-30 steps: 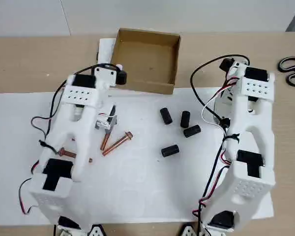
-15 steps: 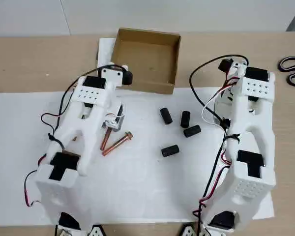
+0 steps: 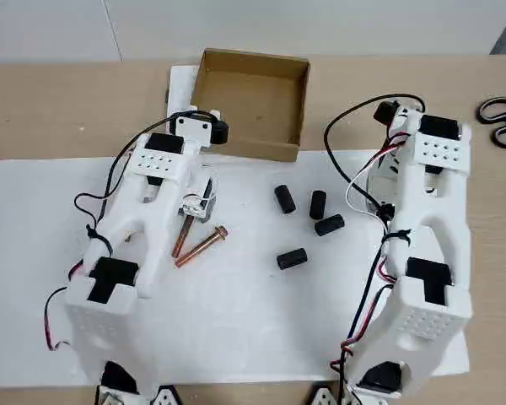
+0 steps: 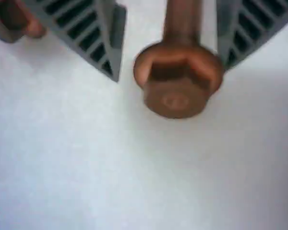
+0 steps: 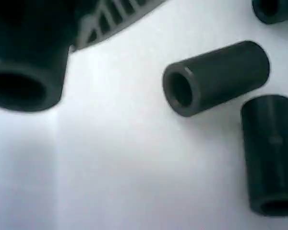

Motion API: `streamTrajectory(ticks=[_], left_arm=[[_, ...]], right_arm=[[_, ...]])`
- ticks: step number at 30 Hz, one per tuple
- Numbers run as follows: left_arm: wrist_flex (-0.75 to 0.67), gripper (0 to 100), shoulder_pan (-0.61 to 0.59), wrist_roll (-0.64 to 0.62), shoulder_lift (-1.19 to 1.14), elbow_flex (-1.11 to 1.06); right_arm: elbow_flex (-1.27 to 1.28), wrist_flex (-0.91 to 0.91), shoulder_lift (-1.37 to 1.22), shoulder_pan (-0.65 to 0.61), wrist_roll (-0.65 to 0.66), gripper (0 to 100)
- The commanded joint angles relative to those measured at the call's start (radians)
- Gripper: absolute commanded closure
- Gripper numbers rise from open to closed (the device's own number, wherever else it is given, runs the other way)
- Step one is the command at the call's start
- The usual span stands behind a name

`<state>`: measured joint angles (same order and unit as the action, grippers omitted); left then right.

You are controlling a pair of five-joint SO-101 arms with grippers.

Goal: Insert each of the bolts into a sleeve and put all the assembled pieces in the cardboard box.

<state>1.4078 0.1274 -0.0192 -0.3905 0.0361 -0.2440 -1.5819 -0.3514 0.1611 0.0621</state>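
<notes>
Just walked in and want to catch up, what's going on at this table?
The left gripper is down over the white sheet, open, fingers either side of a copper bolt; a second bolt lies beside it. The right arm sits next to four loose black sleeves. The cardboard box is empty; nothing is assembled yet.

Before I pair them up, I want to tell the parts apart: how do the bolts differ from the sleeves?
The bolts are copper-coloured, the sleeves black. The bolts are long and thin with a wide head; the sleeves are short hollow tubes. Both lie on the white sheet, outside the box.
</notes>
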Motion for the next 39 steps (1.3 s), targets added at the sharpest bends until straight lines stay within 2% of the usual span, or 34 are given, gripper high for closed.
streamTrajectory(ticks=[1,8,15,23,36,39], left_arm=[[-0.018,87,-0.006,-0.002,0.005,0.038],[-0.009,87,-0.077,0.003,0.005,0.035],[0.006,92,-0.069,0.005,0.005,0.015],[-0.026,92,-0.012,0.005,0.003,-0.065],[-0.061,93,-0.017,0.000,0.003,-0.101],[-0.071,99,-0.015,0.000,0.005,-0.101]], right_arm=[[-0.037,-0.010,0.064,0.012,0.009,99.1],[-0.037,-0.010,0.064,0.012,0.009,99.1],[-0.037,-0.010,0.064,0.012,0.009,99.1],[-0.037,-0.010,0.064,0.012,0.008,99.1],[-0.037,-0.022,0.065,0.012,0.008,99.1],[-0.037,-0.022,0.065,0.012,0.008,99.1]])
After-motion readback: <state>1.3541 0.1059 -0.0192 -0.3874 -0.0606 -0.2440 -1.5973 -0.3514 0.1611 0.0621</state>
